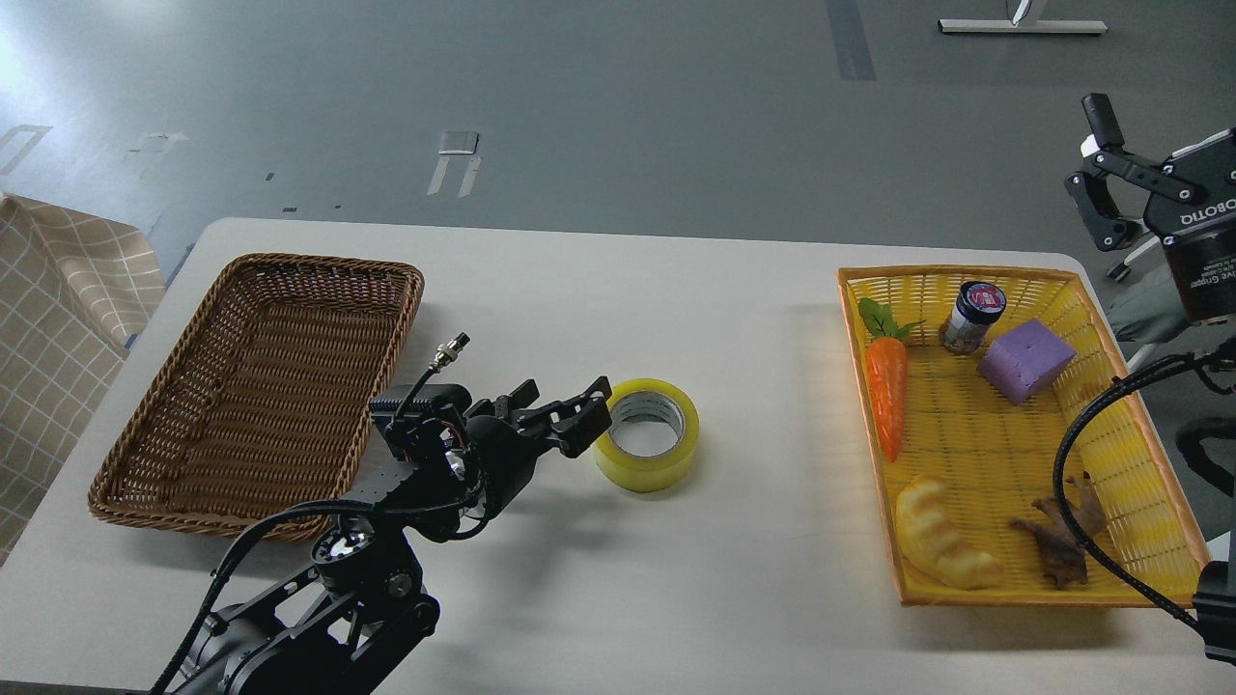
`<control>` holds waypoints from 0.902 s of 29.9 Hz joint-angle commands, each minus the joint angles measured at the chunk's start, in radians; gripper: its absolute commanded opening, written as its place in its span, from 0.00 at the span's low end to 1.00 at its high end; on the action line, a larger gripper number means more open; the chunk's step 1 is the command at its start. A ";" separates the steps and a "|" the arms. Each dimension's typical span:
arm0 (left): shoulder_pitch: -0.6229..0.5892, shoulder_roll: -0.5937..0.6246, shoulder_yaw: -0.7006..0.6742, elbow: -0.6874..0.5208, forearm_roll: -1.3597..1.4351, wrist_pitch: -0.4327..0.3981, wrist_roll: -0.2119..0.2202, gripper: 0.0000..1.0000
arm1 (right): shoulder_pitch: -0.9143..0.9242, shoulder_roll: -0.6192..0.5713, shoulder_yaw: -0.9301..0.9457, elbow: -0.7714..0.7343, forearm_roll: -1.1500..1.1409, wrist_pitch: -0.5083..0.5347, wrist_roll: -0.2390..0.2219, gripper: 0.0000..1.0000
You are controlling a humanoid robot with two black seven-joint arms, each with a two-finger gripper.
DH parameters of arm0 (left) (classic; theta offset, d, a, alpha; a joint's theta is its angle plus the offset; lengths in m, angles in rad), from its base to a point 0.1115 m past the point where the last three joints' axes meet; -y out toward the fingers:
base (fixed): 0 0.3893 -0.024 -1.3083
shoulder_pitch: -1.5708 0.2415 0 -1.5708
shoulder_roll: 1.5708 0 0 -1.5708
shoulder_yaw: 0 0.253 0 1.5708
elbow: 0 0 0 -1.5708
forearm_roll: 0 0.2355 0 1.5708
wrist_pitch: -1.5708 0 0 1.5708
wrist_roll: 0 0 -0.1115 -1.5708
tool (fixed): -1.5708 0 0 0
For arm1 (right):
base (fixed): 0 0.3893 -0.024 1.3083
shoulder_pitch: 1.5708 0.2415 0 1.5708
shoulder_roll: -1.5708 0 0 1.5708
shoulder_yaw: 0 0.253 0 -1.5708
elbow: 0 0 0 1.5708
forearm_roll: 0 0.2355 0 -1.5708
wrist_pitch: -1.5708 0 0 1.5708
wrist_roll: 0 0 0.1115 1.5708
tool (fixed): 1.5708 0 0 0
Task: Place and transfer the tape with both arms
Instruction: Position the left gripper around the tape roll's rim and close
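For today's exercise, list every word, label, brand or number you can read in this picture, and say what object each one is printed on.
"OBOTIQ", partly cut off and seen reversed: white letters on the right gripper.
Smaller white lines below that on the same gripper body: too small to read.
Label on the lid of the small jar: blurred, unreadable.
The tape: no print visible.

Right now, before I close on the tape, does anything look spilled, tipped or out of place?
Nothing stands out. The tape lies flat on the table, hole up, beside the open left gripper. The small jar stands upright in the yellow basket.
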 commanded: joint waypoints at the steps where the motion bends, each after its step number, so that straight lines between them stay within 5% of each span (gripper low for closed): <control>1: -0.003 -0.004 0.000 0.001 0.000 -0.002 0.000 0.98 | -0.001 -0.001 -0.002 0.000 -0.001 0.000 0.000 1.00; 27: -0.052 -0.005 0.060 0.089 0.000 -0.006 -0.002 0.98 | -0.024 -0.001 -0.006 -0.006 -0.001 0.000 0.000 1.00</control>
